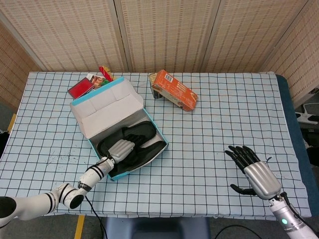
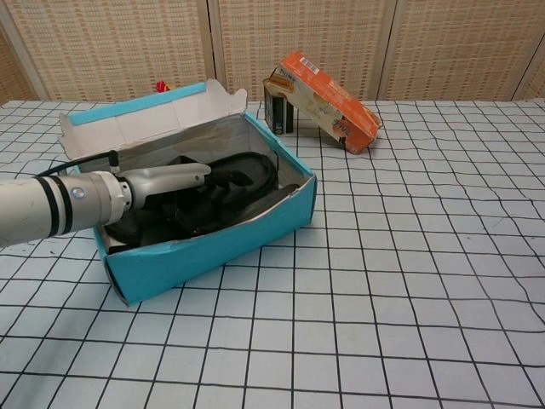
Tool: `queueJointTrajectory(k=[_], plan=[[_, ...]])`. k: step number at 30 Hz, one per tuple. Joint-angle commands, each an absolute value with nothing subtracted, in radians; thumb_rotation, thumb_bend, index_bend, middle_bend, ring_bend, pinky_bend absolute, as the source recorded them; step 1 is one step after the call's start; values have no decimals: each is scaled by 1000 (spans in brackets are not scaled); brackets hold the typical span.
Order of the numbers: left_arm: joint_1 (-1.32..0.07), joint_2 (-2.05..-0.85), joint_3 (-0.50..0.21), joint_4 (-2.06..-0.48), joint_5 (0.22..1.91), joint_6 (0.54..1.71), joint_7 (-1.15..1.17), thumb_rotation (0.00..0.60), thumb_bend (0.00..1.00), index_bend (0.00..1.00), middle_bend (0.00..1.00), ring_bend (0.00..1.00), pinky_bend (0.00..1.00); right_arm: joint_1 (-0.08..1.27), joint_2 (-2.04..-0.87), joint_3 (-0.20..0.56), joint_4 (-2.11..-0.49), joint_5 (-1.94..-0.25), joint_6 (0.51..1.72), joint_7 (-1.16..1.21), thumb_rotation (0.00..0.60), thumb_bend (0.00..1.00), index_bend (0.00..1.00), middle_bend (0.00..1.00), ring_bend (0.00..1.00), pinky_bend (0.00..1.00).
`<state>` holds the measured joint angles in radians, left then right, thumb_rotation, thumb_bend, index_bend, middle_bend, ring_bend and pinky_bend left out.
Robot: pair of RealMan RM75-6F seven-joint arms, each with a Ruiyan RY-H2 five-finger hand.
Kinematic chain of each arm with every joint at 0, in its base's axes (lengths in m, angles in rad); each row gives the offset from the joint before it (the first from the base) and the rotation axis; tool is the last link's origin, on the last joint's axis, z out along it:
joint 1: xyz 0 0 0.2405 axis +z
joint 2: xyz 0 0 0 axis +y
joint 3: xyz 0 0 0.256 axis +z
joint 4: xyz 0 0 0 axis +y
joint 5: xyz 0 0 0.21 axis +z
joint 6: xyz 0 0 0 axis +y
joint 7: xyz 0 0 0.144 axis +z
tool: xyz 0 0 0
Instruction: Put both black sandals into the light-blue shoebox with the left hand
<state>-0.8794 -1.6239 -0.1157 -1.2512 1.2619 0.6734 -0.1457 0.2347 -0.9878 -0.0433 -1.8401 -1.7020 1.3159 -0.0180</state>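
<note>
Black, rubbery sandals (image 1: 133,145) lie in the light-blue shoebox (image 1: 154,153), long axes running from eight toward two o'clock, and we see our left hand (image 1: 121,149) directly over them at their eight o'clock end, far nearer than the right. Its fingers reach flat into the box; whether they grip a strap we cannot tell. The right hand (image 1: 255,172), fingers spread and holding nothing, hovers well apart at four o'clock over the checked cloth (image 1: 224,124); an orange carton (image 1: 174,90) stands at the box's one o'clock.

Two black sandals (image 1: 137,144) in one light-blue shoebox (image 1: 99,112); one orange carton (image 1: 174,90); two red packets (image 1: 87,85) behind; two robot hands.
</note>
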Motion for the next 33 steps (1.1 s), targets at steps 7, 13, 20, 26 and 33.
queueJointTrajectory(k=[7, 13, 20, 26, 33], plan=[[-851, -1560, -141, -1370, 1342, 778, -216, 600, 398, 0, 0, 0, 42, 236, -993, -44, -1831, -1698, 1313, -9, 539, 117, 0, 0, 0, 0], [-829, -1494, -154, -1452, 1426, 869, -310, 600, 403, 0, 0, 0, 42, 234, -993, -44, -1834, -1706, 1321, -9, 539, 117, 0, 0, 0, 0], [-776, -1413, -138, -1512, 1497, 986, -376, 600, 404, 0, 0, 0, 42, 225, -994, -48, -1843, -1712, 1333, -27, 536, 117, 0, 0, 0, 0], [-571, -1271, -13, -1572, 1611, 1266, -311, 600, 408, 0, 0, 0, 42, 179, -1047, -43, -1815, -1704, 1397, -118, 538, 117, 0, 0, 0, 0], [-248, -1248, 114, -1464, 1609, 1605, -170, 600, 398, 0, 0, 0, 37, 118, -1167, -28, -1729, -1657, 1462, -245, 539, 117, 0, 0, 0, 0]])
